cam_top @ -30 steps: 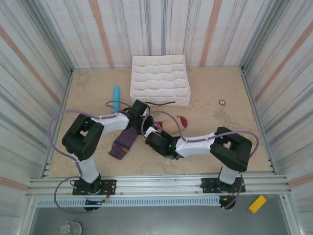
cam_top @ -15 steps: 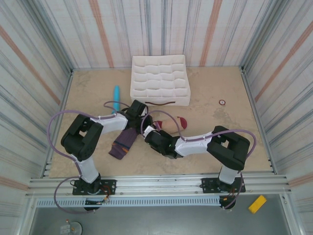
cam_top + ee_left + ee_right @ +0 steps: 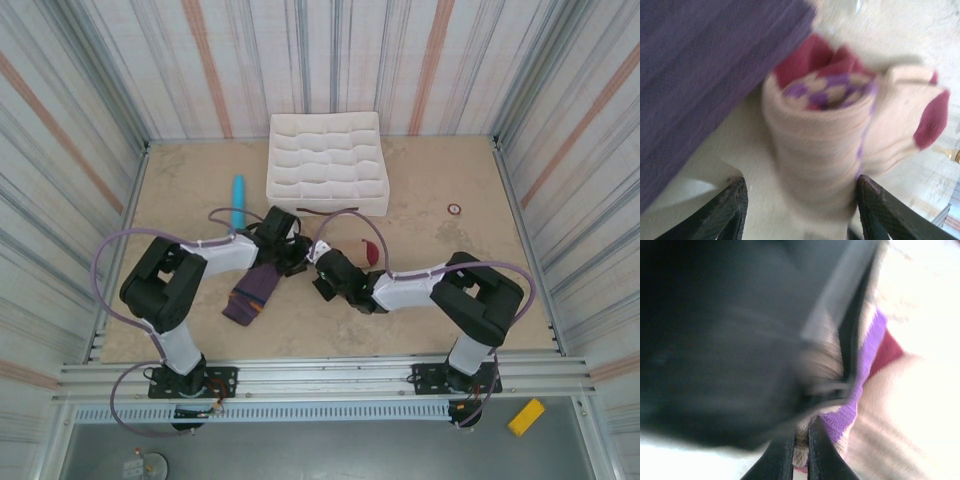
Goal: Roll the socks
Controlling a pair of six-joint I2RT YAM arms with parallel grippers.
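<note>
While leaning in low over the middle of the tan worktop (image 3: 200,180), pointing both tools at each other just in front of the white compartmented fabric tray (image 3: 327,165); holding the left tool (image 3: 296,250) spread wide, setting its black fingers (image 3: 735,205) either side of the half-rolled beige sock with maroon toe and purple-checked cuff (image 3: 820,145); pressing the right tool (image 3: 318,256) almost together against that sock's purple edge in the blurred right wrist view, unable to tell about any cloth caught between; showing the maroon toe poking out to the right in the top view; showing the dark purple striped sock (image 3: 252,292) lying flat near the left arm, just beside the roll in the left wrist view; showing a light-blue cylinder (image 3: 238,200) lying behind the left tool, apart from both socks.
</note>
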